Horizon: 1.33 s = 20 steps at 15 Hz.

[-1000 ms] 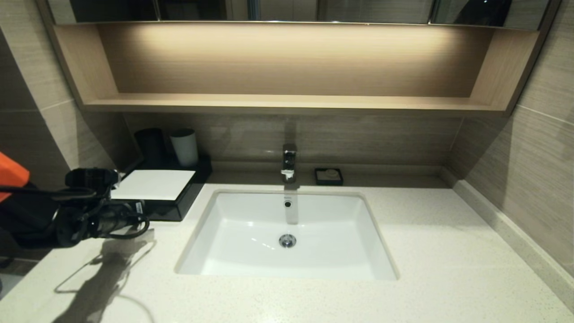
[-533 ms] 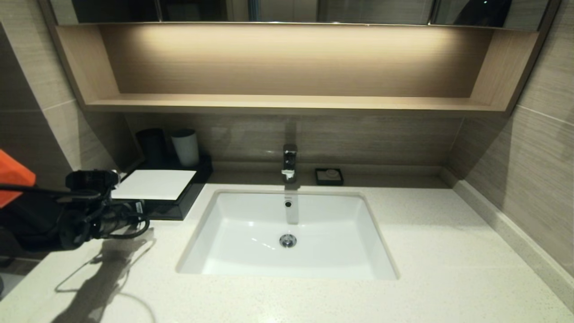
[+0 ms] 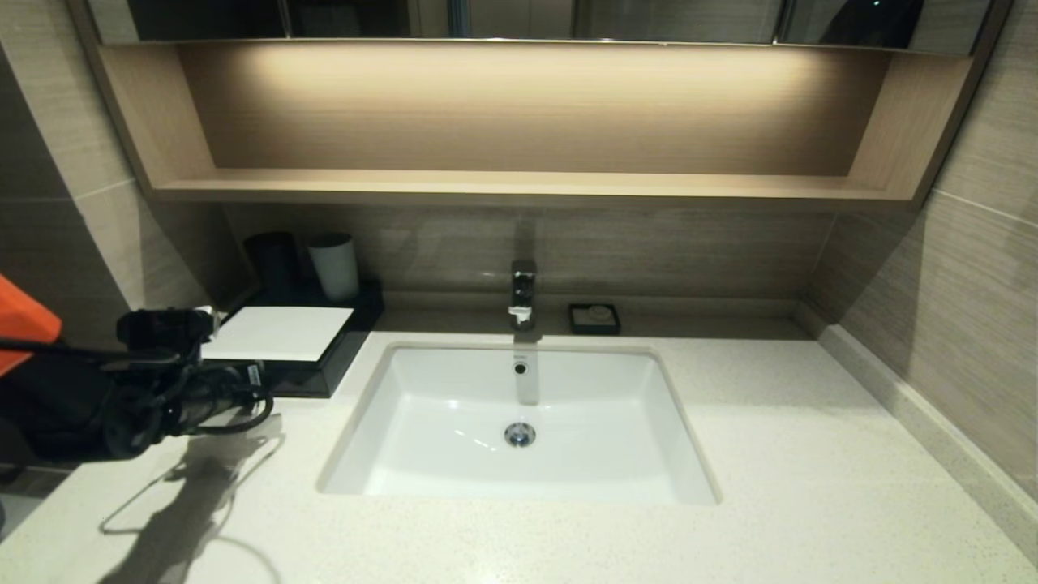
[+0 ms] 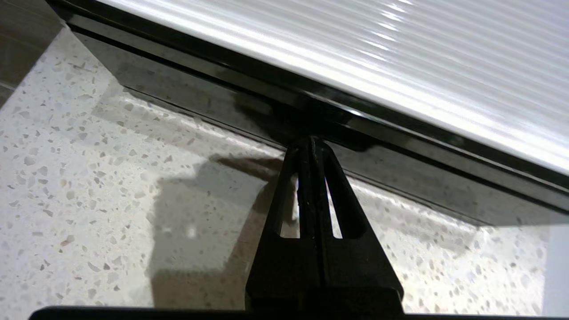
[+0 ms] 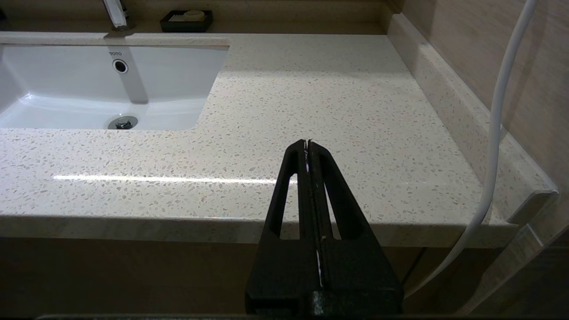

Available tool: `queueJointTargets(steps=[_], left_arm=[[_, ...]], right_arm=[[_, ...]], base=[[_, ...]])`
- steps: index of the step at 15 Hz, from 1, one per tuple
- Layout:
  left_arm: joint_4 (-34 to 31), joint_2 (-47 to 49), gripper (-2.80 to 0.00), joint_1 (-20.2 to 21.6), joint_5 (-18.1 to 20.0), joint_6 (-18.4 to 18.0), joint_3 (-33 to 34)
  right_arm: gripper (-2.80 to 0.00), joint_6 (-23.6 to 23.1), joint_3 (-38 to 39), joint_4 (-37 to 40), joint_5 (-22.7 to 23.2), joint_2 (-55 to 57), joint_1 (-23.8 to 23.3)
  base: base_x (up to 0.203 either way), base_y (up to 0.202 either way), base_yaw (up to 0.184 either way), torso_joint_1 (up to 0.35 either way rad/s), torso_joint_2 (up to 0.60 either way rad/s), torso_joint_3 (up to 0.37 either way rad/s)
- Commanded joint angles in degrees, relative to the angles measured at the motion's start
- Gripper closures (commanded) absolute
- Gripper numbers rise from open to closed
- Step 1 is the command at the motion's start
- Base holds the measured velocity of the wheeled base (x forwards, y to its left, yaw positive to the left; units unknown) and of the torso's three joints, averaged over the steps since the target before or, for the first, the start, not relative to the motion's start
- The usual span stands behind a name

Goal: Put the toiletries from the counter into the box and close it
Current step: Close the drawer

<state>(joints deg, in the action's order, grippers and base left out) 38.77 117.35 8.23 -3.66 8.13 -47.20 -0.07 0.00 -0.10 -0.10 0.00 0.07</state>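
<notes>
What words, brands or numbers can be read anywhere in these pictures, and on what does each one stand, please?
"TOTO": on the back wall of the white sink, just above its overflow hole, read in the right wrist view.
A small white label on the left arm near the box in the head view: too small to read.
No other text shows.

Very little differs. The left arm (image 3: 89,405), at the counter's (image 3: 568,535) left edge before the box (image 3: 280,345), sits about where it did a second ago; its camera block still shows at about the same spot in the view. The orange part (image 3: 24,320) at the left border rises half a second ago, then dips again, ending about level with where it began. The arm's shadow (image 3: 195,487) on the counter shifts slightly with it, stretching marginally toward the front edge.
</notes>
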Motion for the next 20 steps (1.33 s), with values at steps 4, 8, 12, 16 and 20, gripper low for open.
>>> queueJointTargets(steps=[4,8,12,16,20], left_arm=[[-0.3,-4.9,0.0,-0.3,-0.2,-0.3,4.9],[-0.2,-9.3,0.0,-0.4,-0.2,-0.4,9.4],[-0.3,-17.4,0.0,-1.5,-0.1,-0.4,14.8],[-0.7,-26.2,0.0,-2.7,-0.1,-0.7,20.0],[-0.8,-33.5,0.0,-5.4,0.0,-2.8,25.3]], right_arm=[[0.0,0.0,0.0,0.0,0.0,0.0,0.0],[0.0,0.0,0.1,0.0,0.0,0.0,0.0],[0.0,0.0,0.0,0.0,0.0,-0.1,0.0],[0.0,0.0,0.1,0.0,0.0,0.0,0.0],[0.0,0.0,0.1,0.0,0.0,-0.1,0.0]], base=[[0.0,0.0,0.0,0.0,0.0,0.0],[0.0,0.0,0.0,0.0,0.0,0.0],[0.0,0.0,0.0,0.0,0.0,0.0],[0.0,0.0,0.0,0.0,0.0,0.0],[0.0,0.0,0.0,0.0,0.0,0.0]])
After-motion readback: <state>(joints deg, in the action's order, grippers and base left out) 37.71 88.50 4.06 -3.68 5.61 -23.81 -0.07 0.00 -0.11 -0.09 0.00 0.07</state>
